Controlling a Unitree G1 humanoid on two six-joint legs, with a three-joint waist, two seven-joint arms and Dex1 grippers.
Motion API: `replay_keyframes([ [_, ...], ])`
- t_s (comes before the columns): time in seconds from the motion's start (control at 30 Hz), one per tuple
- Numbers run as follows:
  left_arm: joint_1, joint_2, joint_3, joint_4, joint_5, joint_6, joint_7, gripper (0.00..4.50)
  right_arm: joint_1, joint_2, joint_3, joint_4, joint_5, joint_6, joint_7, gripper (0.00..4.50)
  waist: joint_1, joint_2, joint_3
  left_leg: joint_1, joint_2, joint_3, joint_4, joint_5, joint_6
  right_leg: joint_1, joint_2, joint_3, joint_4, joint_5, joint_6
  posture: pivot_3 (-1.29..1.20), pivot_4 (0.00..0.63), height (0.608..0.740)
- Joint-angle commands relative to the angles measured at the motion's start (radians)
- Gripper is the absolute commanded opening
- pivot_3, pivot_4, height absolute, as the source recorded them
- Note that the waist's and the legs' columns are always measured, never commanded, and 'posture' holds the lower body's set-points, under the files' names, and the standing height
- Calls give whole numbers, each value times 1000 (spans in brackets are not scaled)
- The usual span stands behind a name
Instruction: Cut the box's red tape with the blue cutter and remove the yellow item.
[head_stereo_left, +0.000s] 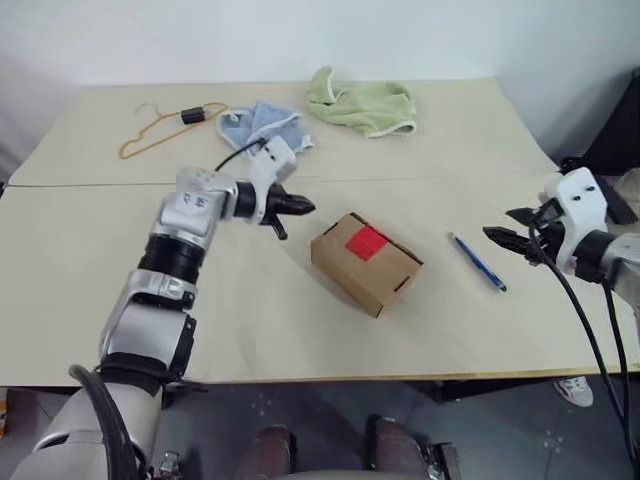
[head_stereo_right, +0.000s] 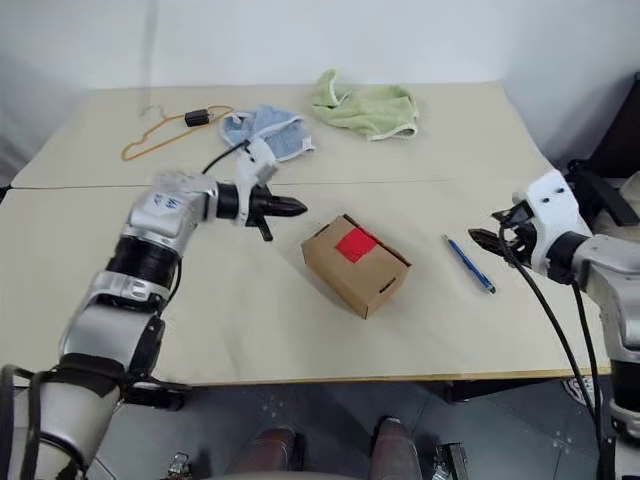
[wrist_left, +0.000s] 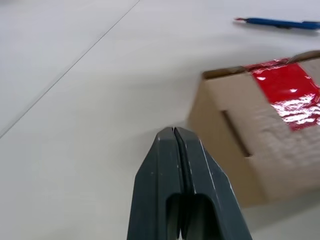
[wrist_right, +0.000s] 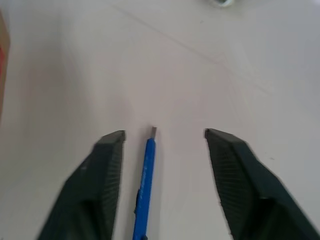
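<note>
The brown cardboard box (head_stereo_left: 365, 263) sits closed mid-table, with the red tape (head_stereo_left: 366, 241) across its lid. To its right the blue cutter (head_stereo_left: 477, 262) lies flat on the table. My left gripper (head_stereo_left: 300, 207) hovers just left of the box, shut and empty, clear of it; the left wrist view shows its closed tips (wrist_left: 173, 131) near the box's corner (wrist_left: 235, 130). My right gripper (head_stereo_left: 498, 224) hangs just right of the cutter, open. In the right wrist view the cutter (wrist_right: 145, 185) lies on the table between the spread fingers. The yellow item is out of view.
At the back of the table lie an orange wire hanger (head_stereo_left: 160, 130), a blue cloth (head_stereo_left: 262, 125) and a green cloth (head_stereo_left: 362, 105). A seam (head_stereo_left: 420, 180) runs across the tabletop behind the box. The table's front edge (head_stereo_left: 400, 378) is near me.
</note>
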Motion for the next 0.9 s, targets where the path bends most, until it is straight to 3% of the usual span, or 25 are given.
replay_keyframes([
  [0.03, 3, 43, -21, -1, 20, -11, -61, 0, -58, 2, 71, 67, -49, -47, 34, 1081, 1, 0, 0, 0, 0, 1, -1, 0, 0, 0, 0, -1, -1, 0, 0, 0, 150, 740],
  [0.13, 85, 88, -75, -137, -23, 192, -172, 0, -111, 35, 161, 143, -84, -80, 76, 14, -2, 0, 0, -1, 0, 2, -1, -1, 1, -1, 0, -3, -2, 0, 0, 0, 150, 740],
  [0.27, 209, 105, -122, -376, -79, 354, -219, 0, -142, 53, 248, 181, -135, -101, 122, 14, 0, 1, 2, -1, 1, 2, -1, -1, 1, -1, -1, -3, -2, 0, 0, 0, 150, 740],
  [0.43, 280, 108, -140, -571, -157, 512, -213, 0, -141, 61, 287, 78, -123, -28, 168, 14, 1, 1, 4, -3, 1, 2, 1, -1, 1, -2, -1, -3, 0, 0, 0, 0, 150, 740],
  [0.67, 276, 17, -100, -509, -155, 438, -69, 0, -75, 38, 274, -196, -40, 100, 232, 14, 6, 1, 4, -2, 1, 2, 1, 0, 0, -2, -1, -2, 1, 0, 0, 0, 150, 740],
  [0.9, 241, -21, -117, -470, -166, 400, -43, 0, -20, 35, 252, -385, 46, 219, 218, 14, 8, 1, 4, -2, 1, 2, 1, 0, 0, -2, -1, -2, 1, 0, 0, 0, 150, 740],
])
